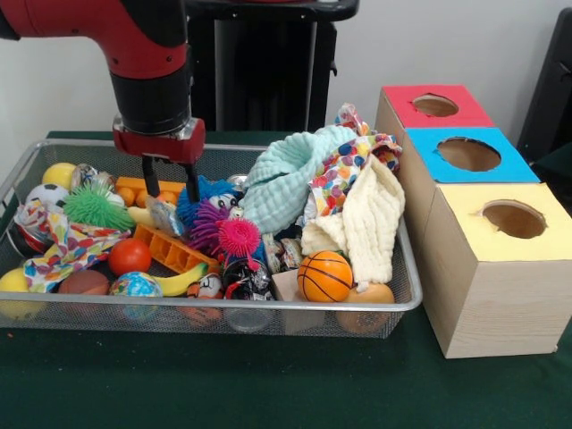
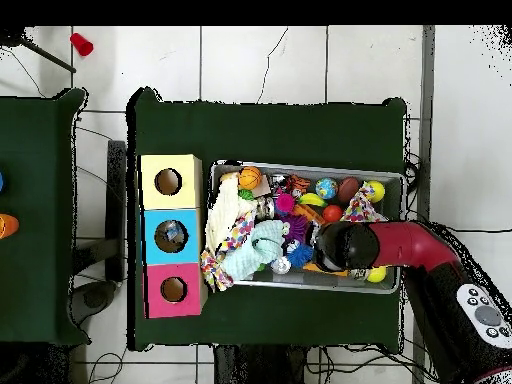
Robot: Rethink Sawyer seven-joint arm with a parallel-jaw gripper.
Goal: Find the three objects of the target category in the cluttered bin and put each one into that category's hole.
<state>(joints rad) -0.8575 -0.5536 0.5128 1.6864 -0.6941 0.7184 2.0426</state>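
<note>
The wire mesh bin (image 1: 295, 306) is full of toys and cloths; it also shows in the overhead view (image 2: 300, 169). My gripper (image 1: 170, 186) reaches down into its left part in the front view, fingers (image 1: 150, 179) apart with nothing between them. Just below the tips lies a wrinkly see-through bottle (image 1: 164, 218), partly buried. Another clear piece (image 1: 248, 318) shows through the front mesh. The red-topped box's round hole (image 1: 435, 105) is far right at the back, and shows from above (image 2: 173, 290). From above, the arm's wrist (image 2: 335, 245) hides the gripper.
Blue-topped hole (image 1: 469, 154) and yellow-topped hole (image 1: 514, 219) sit in front of the red one. Around the gripper: green spiky ball (image 1: 96, 207), blue and pink spiky balls (image 1: 223, 234), an orange block (image 1: 174, 252). A mint cloth (image 1: 290, 179) and cream cloth (image 1: 362, 228) are piled in the bin's right part in the front view.
</note>
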